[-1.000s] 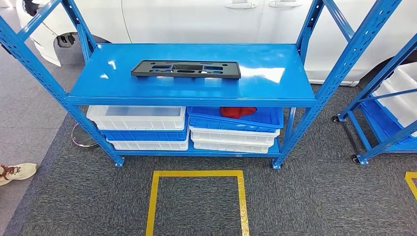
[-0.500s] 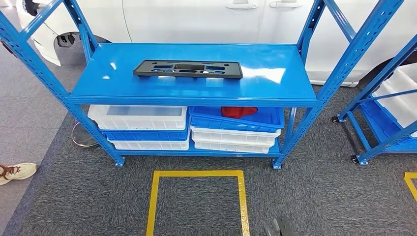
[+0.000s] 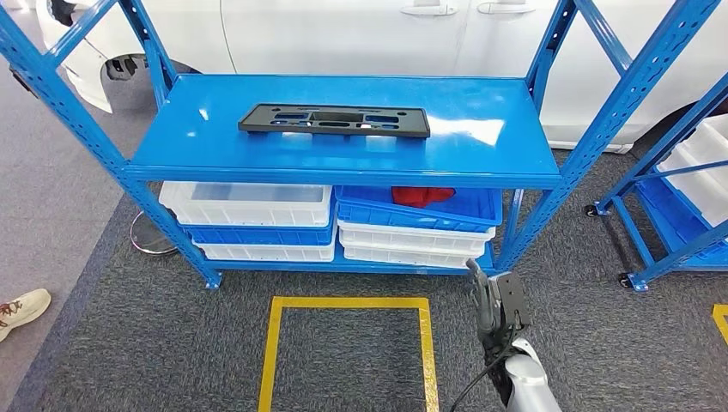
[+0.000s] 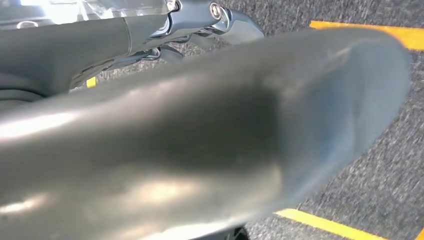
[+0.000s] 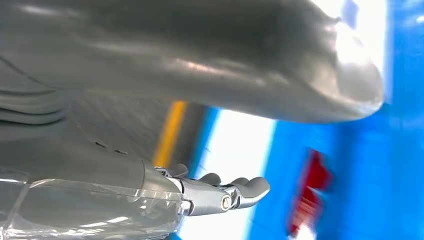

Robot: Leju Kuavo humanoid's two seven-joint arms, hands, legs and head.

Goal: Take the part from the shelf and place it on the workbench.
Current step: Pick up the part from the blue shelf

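The part (image 3: 335, 120) is a flat black rectangular plate with cut-outs, lying on the top level of the blue shelf (image 3: 481, 163) near its middle. My right hand (image 3: 496, 300) is raised in front of the shelf's lower right corner, well below and to the right of the part. It holds nothing. In the right wrist view its fingers (image 5: 235, 192) reach out straight, apart from the thick grey thumb (image 5: 210, 65). In the left wrist view my left hand (image 4: 200, 130) hangs over the carpet, its thumb large and near and its fingers (image 4: 220, 20) holding nothing.
White and blue bins (image 3: 249, 206) are stacked on the lower level, one blue bin holding a red thing (image 3: 421, 195). A yellow square (image 3: 348, 302) marks the carpet before the shelf. A second blue rack (image 3: 678, 197) stands right, a white car (image 3: 343, 34) behind, a person's shoe (image 3: 21, 307) left.
My right hand has risen from the lower edge of the head view up to the shelf's lower right corner. The camera has shifted slightly; the part lies as before.
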